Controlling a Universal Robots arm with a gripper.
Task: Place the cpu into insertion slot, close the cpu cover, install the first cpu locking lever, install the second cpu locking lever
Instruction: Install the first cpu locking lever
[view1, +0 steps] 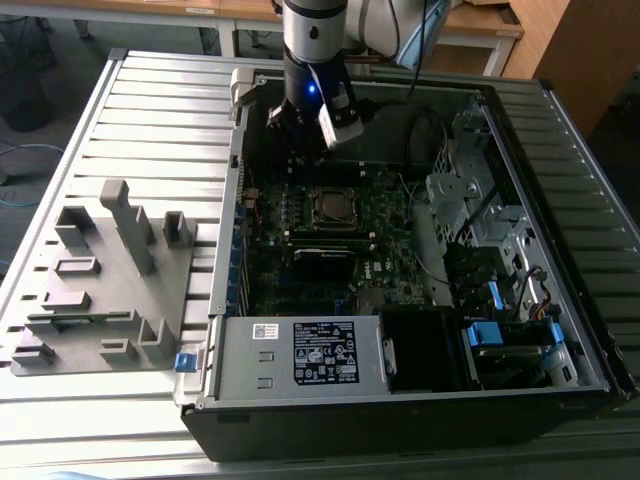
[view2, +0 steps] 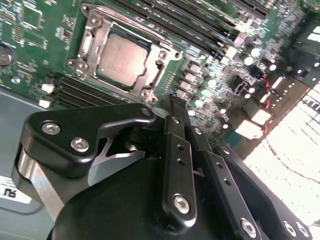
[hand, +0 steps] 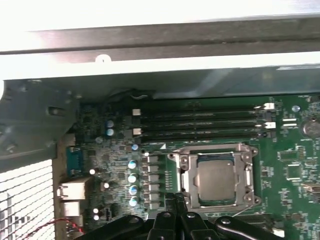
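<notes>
Gripper (view2: 178, 101) with its two fingers drawn together and nothing between them, hanging near one corner of the socket. The cpu (view2: 121, 59), dull silver-tan face up, lies flat in the insertion slot (hand: 186, 175). The silvery cpu cover (view2: 152, 70) lies flat around it. In the exterior view the socket sits near the frame's centre, inside the open computer case (view1: 560, 330).

Cpu (view2: 120, 59): dull silver-tan sq chip, flat in insertion slot (view2: 148, 93). Silvery cpu cover (view2: 89, 44) looks down flat around it, chip face showing thru cut-out.
</notes>
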